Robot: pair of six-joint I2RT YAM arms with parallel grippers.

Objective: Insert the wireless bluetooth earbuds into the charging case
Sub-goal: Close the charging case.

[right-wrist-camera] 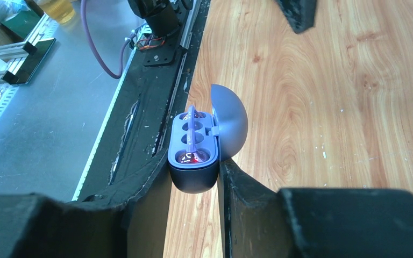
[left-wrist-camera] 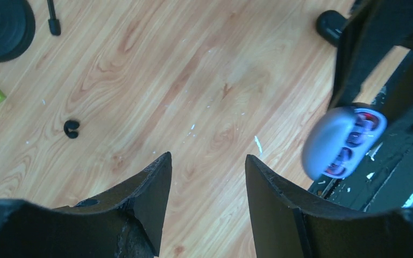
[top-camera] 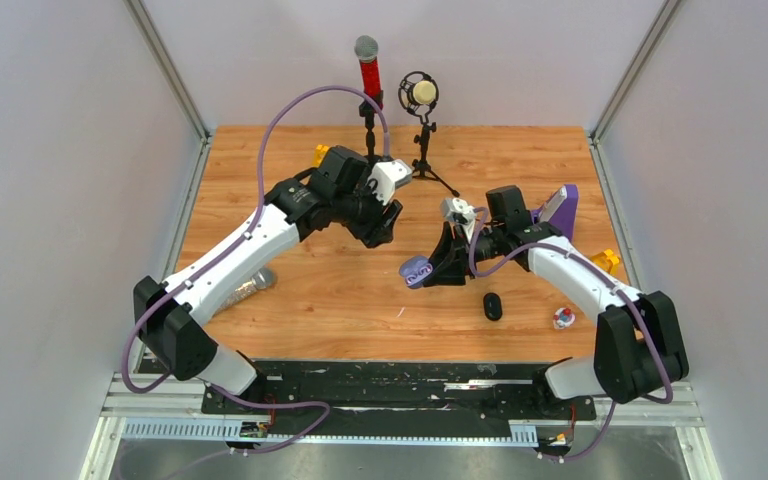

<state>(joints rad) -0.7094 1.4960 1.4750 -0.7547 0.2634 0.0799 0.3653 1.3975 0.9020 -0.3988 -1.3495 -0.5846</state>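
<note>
- Charging case (right-wrist-camera: 193,142), lid open, is clamped by R gripper (right-wrist-camera: 193,177), frame center.
- L gripper (left-wrist-camera: 208,161) fingers are held apart, empty.
- Black earbud (left-wrist-camera: 71,129) is seen mid-left.

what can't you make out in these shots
charging case wells, right wrist view: glare, cannot tell what sits inside
small black piece, left wrist view: too small to confirm an earbud
red-white item, top view: too small to name
</note>
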